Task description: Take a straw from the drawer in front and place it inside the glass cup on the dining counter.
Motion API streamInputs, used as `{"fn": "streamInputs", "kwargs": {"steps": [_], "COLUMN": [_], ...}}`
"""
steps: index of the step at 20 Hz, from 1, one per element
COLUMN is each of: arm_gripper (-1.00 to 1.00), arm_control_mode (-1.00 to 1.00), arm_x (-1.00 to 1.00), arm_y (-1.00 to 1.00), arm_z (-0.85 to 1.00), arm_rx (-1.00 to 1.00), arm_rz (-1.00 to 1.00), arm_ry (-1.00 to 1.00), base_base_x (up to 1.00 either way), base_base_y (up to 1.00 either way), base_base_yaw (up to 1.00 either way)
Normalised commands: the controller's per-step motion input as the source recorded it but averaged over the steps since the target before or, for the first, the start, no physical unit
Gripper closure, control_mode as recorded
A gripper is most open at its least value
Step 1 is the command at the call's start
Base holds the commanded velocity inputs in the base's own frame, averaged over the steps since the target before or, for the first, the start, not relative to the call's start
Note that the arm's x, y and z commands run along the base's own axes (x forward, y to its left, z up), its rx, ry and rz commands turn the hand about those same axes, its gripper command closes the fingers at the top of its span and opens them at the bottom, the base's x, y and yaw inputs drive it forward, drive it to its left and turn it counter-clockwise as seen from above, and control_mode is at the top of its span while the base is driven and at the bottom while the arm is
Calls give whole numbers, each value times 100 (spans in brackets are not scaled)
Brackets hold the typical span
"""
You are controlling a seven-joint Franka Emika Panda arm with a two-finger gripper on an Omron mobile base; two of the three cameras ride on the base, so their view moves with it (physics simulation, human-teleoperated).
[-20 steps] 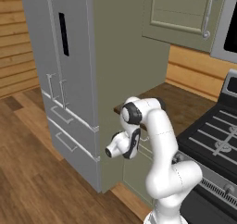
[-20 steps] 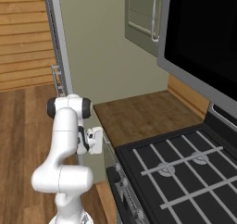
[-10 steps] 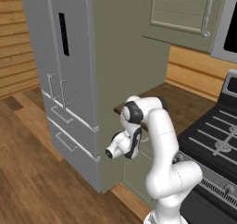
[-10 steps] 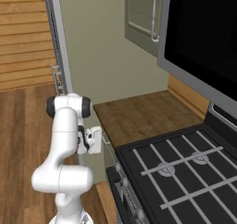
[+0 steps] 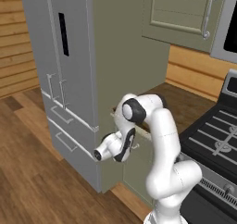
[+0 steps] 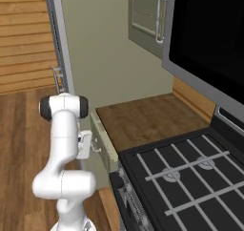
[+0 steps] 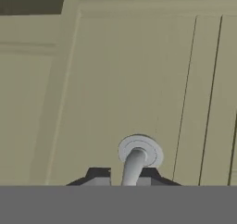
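1. Gripping the small silver bar handle point(image 7: 134, 165) of the wide, shallow sage-green drawer point(image 6: 104, 143), the robot's two-finger hand point(image 7: 126, 177) has its dark fingertips point(image 7: 99, 174) drawn together on either side of the handle's post in the hand view.
2. Drawer sits just under the brown wood-grain counter point(image 6: 143, 120), beside the black stove with grey grates point(image 6: 190, 177); right base view shows its front panel standing slightly proud of the cabinet face.
3. White arm point(image 5: 159, 140) bends down from its dark elbow joint; the wrist and hand point(image 5: 132, 146) point at the drawer front in the left base view.
4. Tall grey fridge point(image 5: 65, 70) stands left of the cabinet; its lower drawers are well apart from the hand.
5. Drawer contents hidden: cannot tell where the straw lies.
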Motion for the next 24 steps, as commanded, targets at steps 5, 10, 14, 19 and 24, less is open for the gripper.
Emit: {"fn": "streamInputs", "kwargs": {"steps": [5,10,14,19,24], "arm_gripper": [100,100,-100,-100,-100], "arm_control_mode": [-100,-100,-100,-100,-100], "arm_x": [-60,-60,-52,-45,-70], "arm_y": [100,100,100,68,40], "arm_z": [-1,-1,0,1,23], "arm_rx": [0,0,3,23,39], "arm_rz": [0,0,0,0,0], "arm_ry": [4,7,14,29,28], "base_base_x": [0,0,0,0,0], "base_base_y": [0,0,0,0,0], "base_base_yaw": [0,0,0,0,0]}}
